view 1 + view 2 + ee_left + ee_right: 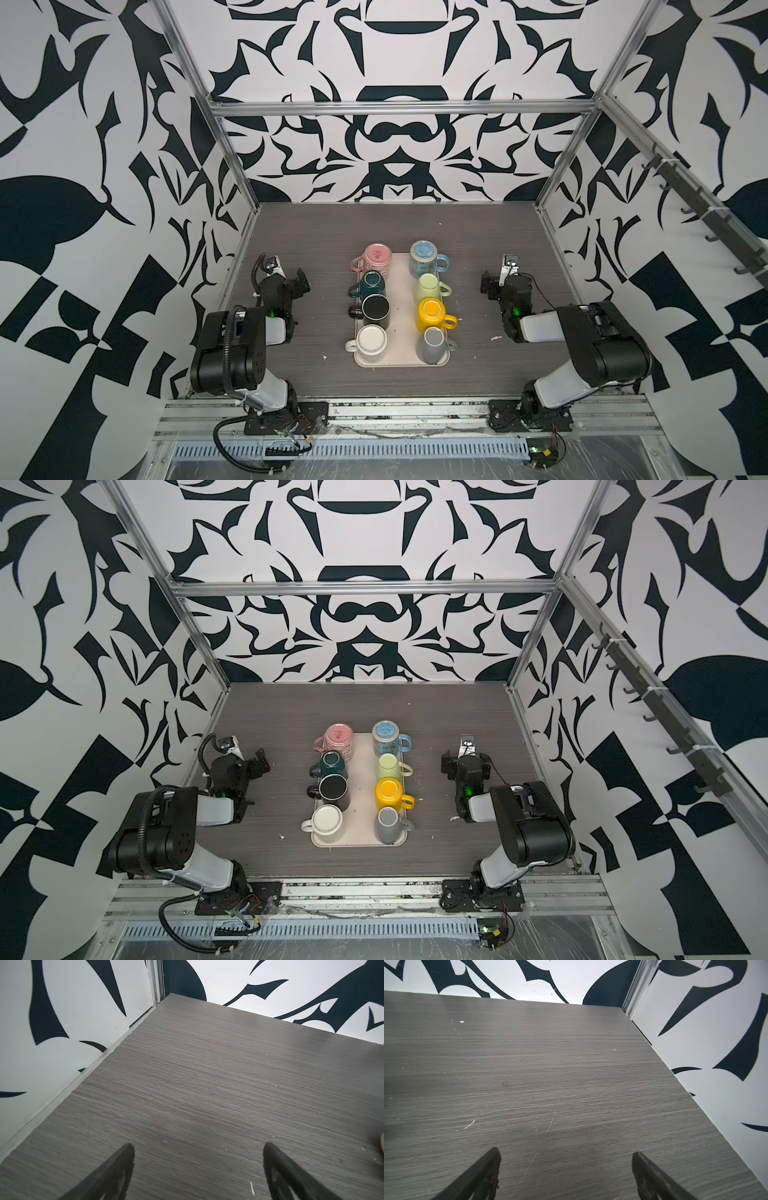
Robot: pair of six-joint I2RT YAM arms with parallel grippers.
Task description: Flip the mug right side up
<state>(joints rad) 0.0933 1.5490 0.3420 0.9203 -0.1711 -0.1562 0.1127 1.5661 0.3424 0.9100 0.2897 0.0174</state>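
Several mugs stand in two rows on a beige tray (pixel 401 291) in both top views, apparently all bottom up. The left row holds a pink mug (pixel 376 259), a dark green mug (pixel 372 284), a black mug (pixel 375 311) and a white mug (pixel 371 343). Blue (pixel 423 258), pale green (pixel 429 289), yellow (pixel 432 313) and grey (pixel 433 344) mugs form the right row. My left gripper (pixel 301 279) (pixel 198 1147) hangs open left of the tray, over bare table. Right of the tray, my right gripper (pixel 487 284) (pixel 564 1152) is open too, holding nothing.
Patterned walls with metal posts (pixel 232 153) close in the grey wood table (pixel 316 241) on three sides. A rail of hooks (pixel 702 208) runs along the right wall. The tray's edge (pixel 382 1144) just shows in the left wrist view.
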